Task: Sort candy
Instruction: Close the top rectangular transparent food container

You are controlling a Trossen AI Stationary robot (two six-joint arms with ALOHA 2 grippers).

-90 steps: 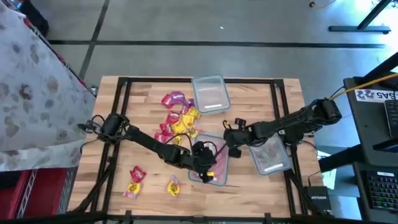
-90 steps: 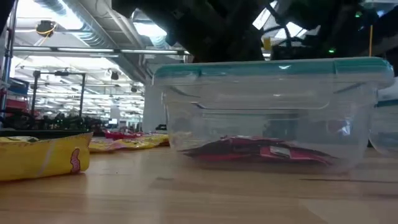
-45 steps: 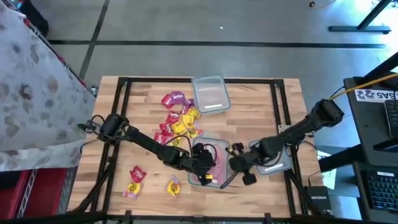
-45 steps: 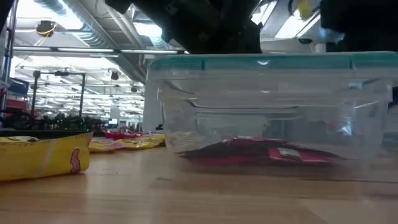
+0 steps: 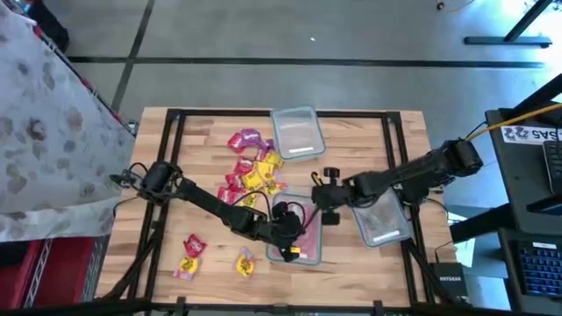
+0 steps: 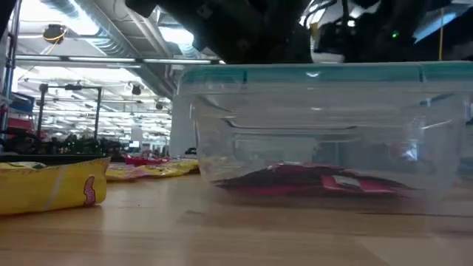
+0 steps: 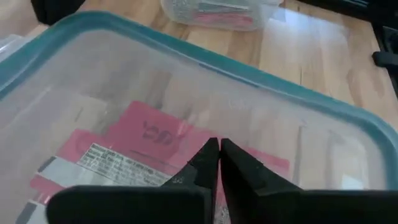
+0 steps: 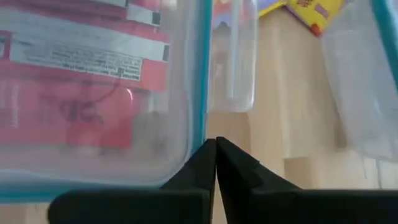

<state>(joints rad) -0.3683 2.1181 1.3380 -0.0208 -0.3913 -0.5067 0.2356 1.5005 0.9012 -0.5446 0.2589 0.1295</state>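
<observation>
Loose candy (image 5: 250, 168) heaped mid-table, just beyond the near tub (image 5: 299, 230), long spread running away from it toward the far tub (image 5: 297, 132). Red packets (image 7: 143, 146) already in the near tub. Left gripper (image 5: 287, 230), closed and empty, over that tub, probably nearer the heap. Right gripper (image 5: 323, 195) closed, at the tub's far-right corner.

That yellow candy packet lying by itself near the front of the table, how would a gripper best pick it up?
Probably straight from above, fingers closing across its narrow width. The yellow packet lies flat on the wooden table with bare wood all round, so nothing blocks a downward approach.
</observation>
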